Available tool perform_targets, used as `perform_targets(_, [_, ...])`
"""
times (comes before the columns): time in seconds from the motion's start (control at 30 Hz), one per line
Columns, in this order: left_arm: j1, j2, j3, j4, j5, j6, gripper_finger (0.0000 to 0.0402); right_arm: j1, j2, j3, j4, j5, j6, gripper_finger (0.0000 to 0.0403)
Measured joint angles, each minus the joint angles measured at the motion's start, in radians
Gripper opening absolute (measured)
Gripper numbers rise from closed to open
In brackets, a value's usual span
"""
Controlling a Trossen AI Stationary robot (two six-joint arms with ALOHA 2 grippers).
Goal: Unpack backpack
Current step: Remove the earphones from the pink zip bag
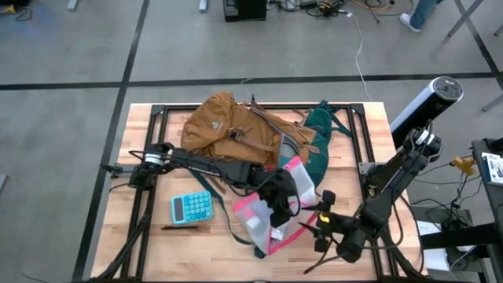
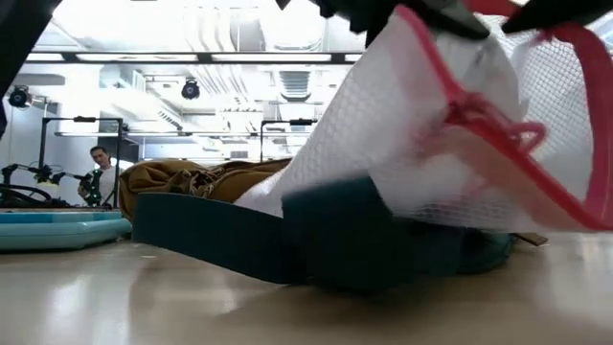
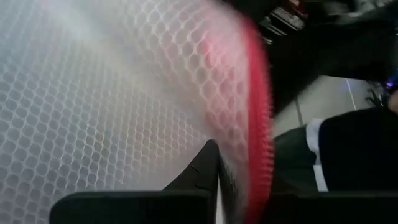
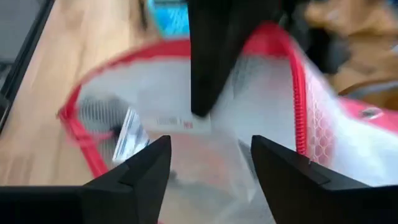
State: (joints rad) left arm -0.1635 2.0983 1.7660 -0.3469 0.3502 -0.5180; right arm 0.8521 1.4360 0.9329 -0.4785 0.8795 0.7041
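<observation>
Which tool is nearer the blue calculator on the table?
Left. The left tool, shut on the pink-edged pouch, is only slightly nearer the calculator; the right tool is open at the pouch's mouth.

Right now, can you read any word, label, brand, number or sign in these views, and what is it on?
None can be read.
White label inside the pouch: print too blurred.
Calculator keys: too small.
Backpack patch: too small.
</observation>
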Motion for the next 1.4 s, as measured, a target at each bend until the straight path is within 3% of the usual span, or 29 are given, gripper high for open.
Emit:
perform_targets(0.1, [-0.004,0.0,0.0,0.007,0.007,0.01,0.0,-0.02,0.012,-0.004,0.0,-0.086,-0.022,0.0226])
perform_targets(0.33, [-0.007,-0.001,0.0,0.069,0.056,0.073,0.0,-0.053,0.06,-0.012,-0.002,-0.088,-0.069,0.022])
perform_targets(0.43, [-0.005,-0.001,0.0,0.07,0.011,0.092,0.0,-0.06,0.081,-0.012,0.032,-0.131,-0.073,0.0169])
perform_targets(0.57, [-0.001,-0.001,0.0,0.08,-0.012,0.115,0.0,-0.061,0.095,-0.012,0.074,-0.163,-0.078,0.0042])
perform_targets(0.63, [0.0,-0.001,0.0,0.078,-0.015,0.115,0.0,-0.061,0.093,-0.012,0.087,-0.162,-0.093,0.0014])
perform_targets(0.83, [0.0,-0.007,0.0,0.043,0.009,0.082,0.0003,-0.05,0.056,-0.011,0.122,-0.176,-0.1,0.0003])
perform_targets(1.0, [0.0,-0.043,0.0,-0.091,0.027,0.038,0.0025,-0.001,-0.014,-0.01,0.127,-0.28,-0.103,0.0001])
perform_targets(1.17, [-0.014,-0.061,0.001,-0.148,0.027,0.009,0.005,0.056,-0.112,-0.01,0.122,-0.304,-0.121,0.0001])
perform_targets(1.27, [-0.029,-0.061,-0.001,-0.14,0.017,0.007,0.006,0.069,-0.19,-0.01,0.117,-0.241,-0.147,0.0])
perform_targets(1.4, [-0.06,-0.057,-0.008,-0.122,-0.159,-0.038,0.0062,0.059,-0.307,-0.009,0.117,-0.059,-0.26,0.0])
